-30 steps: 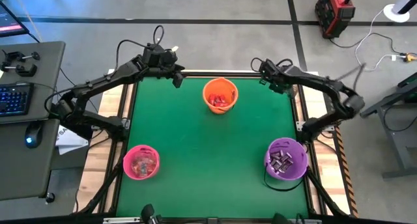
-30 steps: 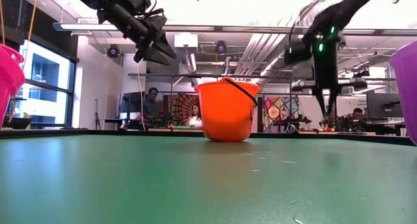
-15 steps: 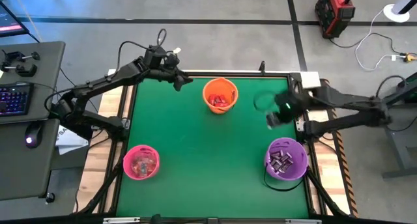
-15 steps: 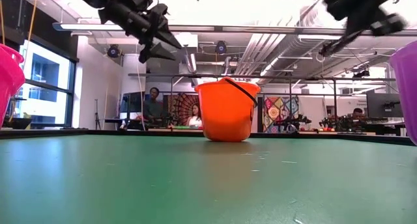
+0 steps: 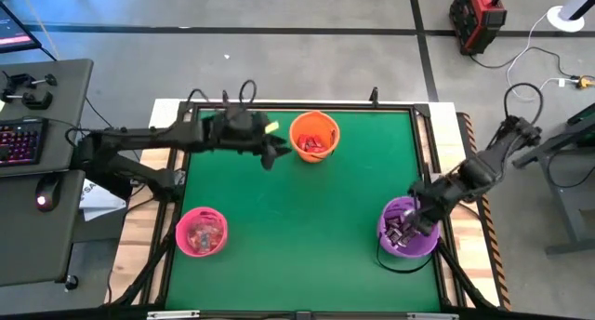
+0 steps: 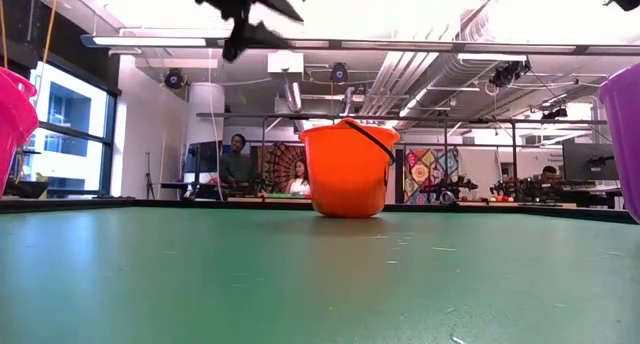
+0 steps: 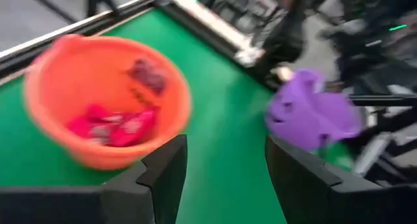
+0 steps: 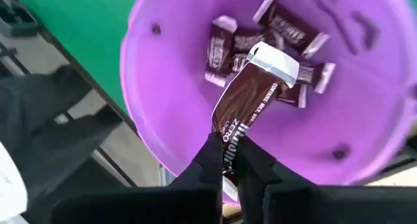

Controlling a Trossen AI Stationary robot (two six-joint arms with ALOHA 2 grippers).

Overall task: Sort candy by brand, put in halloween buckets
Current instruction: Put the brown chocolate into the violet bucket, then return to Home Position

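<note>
My right gripper (image 8: 229,160) pinches a dark chocolate bar (image 8: 245,113) over the purple bucket (image 8: 163,113) at the table's five o'clock; releasing while swinging could flick it past the rim. My left gripper (image 7: 225,162) hangs open beside the orange bucket (image 7: 52,100).

I see three buckets on the bench (image 5: 297,236). One bucket (image 5: 313,135) stands at the middle of the far edge, with candy (image 7: 111,125) lying in it. A second bucket (image 5: 202,232) sits near the front left corner, also holding candy (image 5: 201,233). The third bucket (image 5: 407,226) sits near the front right corner, at the right edge, with wrapped pieces (image 8: 260,38) in its bottom.

My left gripper (image 5: 271,154) hangs above the bench, just left of the far bucket. My right gripper (image 8: 231,162) is over the front right bucket, pinching a candy bar (image 8: 251,97) that points down into it.
</note>
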